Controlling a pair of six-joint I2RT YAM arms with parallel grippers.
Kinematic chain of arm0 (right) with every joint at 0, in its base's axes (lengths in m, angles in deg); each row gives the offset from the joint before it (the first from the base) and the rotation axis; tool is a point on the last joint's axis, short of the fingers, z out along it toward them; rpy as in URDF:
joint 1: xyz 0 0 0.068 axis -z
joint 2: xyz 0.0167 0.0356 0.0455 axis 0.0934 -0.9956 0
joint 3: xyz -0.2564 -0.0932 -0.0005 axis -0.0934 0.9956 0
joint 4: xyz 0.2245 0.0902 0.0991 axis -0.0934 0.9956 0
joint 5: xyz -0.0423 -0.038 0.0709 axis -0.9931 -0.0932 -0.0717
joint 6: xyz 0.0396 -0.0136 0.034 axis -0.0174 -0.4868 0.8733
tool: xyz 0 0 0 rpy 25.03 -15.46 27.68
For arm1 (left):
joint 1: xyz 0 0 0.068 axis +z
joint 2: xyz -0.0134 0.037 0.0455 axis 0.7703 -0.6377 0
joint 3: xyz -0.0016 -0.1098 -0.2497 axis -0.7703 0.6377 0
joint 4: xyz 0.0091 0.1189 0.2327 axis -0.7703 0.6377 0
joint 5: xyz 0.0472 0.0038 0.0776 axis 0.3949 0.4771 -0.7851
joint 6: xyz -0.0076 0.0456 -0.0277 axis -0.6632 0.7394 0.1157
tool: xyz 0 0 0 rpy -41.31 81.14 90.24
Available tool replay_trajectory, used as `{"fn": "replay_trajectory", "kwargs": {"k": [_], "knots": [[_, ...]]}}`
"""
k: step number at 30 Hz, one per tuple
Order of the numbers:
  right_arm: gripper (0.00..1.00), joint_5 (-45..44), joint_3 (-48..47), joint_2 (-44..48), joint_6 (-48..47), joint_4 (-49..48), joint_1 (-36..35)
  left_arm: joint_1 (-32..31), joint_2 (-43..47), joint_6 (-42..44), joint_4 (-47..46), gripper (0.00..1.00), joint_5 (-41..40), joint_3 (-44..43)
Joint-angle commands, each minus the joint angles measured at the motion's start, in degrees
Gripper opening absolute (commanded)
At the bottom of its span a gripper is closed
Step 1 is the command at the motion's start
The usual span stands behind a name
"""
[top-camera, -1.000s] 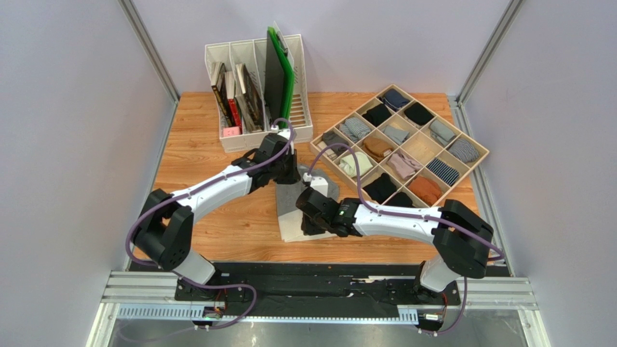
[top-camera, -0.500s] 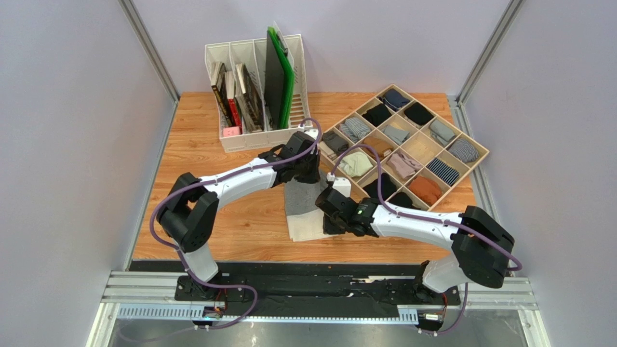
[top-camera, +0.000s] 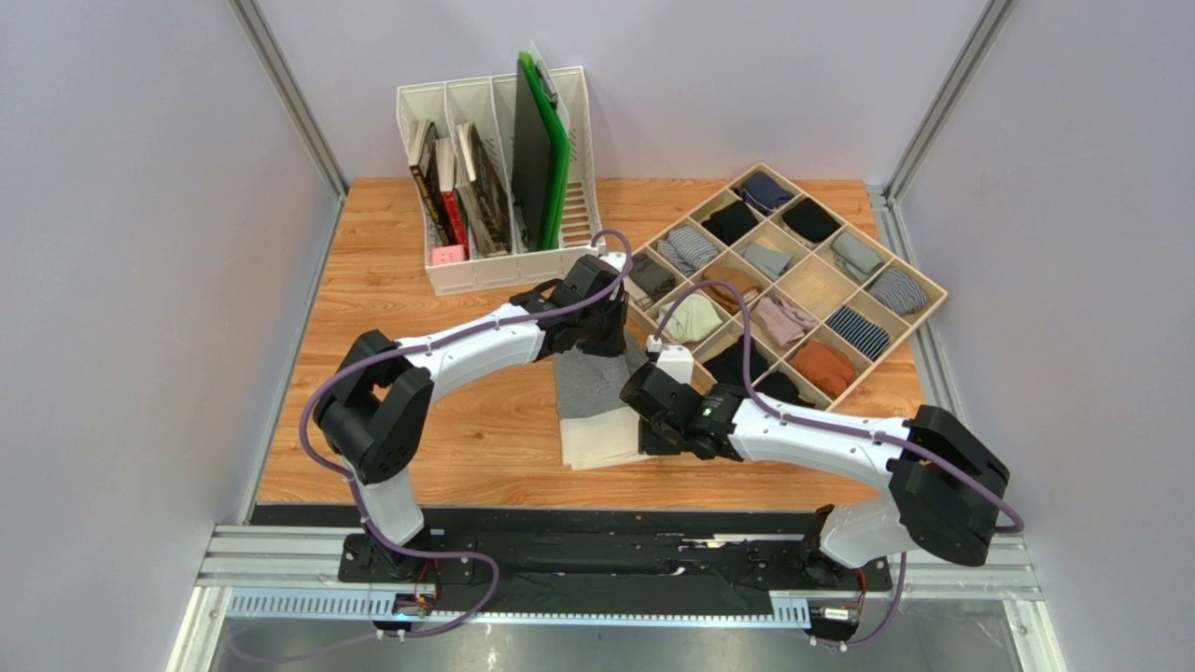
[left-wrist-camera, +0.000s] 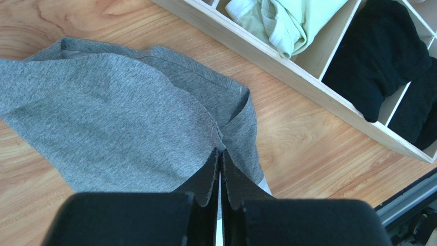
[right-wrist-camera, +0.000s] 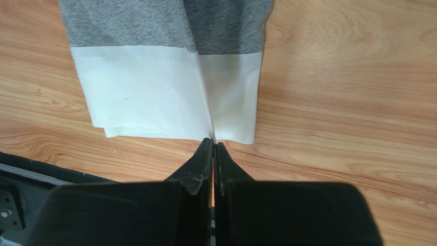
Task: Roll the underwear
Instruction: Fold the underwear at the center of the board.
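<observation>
The underwear [top-camera: 589, 399] is partly lifted off the wooden table, folded into a narrow strip, grey part toward the back and white waistband [top-camera: 596, 445] toward the front. My left gripper [top-camera: 603, 343] is shut on the grey far edge; in the left wrist view its tips [left-wrist-camera: 220, 151] pinch a fold of the grey knit [left-wrist-camera: 118, 118]. My right gripper [top-camera: 648, 427] is shut at the near edge; in the right wrist view its tips [right-wrist-camera: 213, 142] meet the waistband [right-wrist-camera: 154, 92] at its hem. No lettering shows on the waistband.
A wooden divider tray [top-camera: 919, 287] with several rolled bundles sits at the back right, its corner close to the underwear; its wall [left-wrist-camera: 287, 66] shows in the left wrist view. A white file holder [top-camera: 491, 266] with books stands at the back. The table's front edge [right-wrist-camera: 31, 164] is near.
Both arms have moved to the right, and the underwear has stayed in about the same place. Both grippers stay shut.
</observation>
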Motion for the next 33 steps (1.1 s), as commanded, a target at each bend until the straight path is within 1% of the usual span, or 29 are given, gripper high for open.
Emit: {"fn": "replay_trajectory", "kwargs": {"k": [1,8,24,33], "knots": [[0.00,-1.9,1.6,1.9,1.2,1.7,0.8,-0.9,-1.0,0.1,-1.2,0.00,-0.2,-2.7],[0.00,-1.9,2.5,1.9,1.3,2.2,1.4,-1.9,-2.7,-0.1,-1.0,0.00,0.0,-4.7],[0.00,-3.7,3.8,3.5,2.1,6.9,2.8,-3.7,-6.3,-0.8,-1.1,0.00,0.7,-8.1],[0.00,-3.7,4.5,3.9,2.5,7.4,2.9,-4.1,-8.4,-1.1,-1.2,0.00,1.5,-9.6]]}}
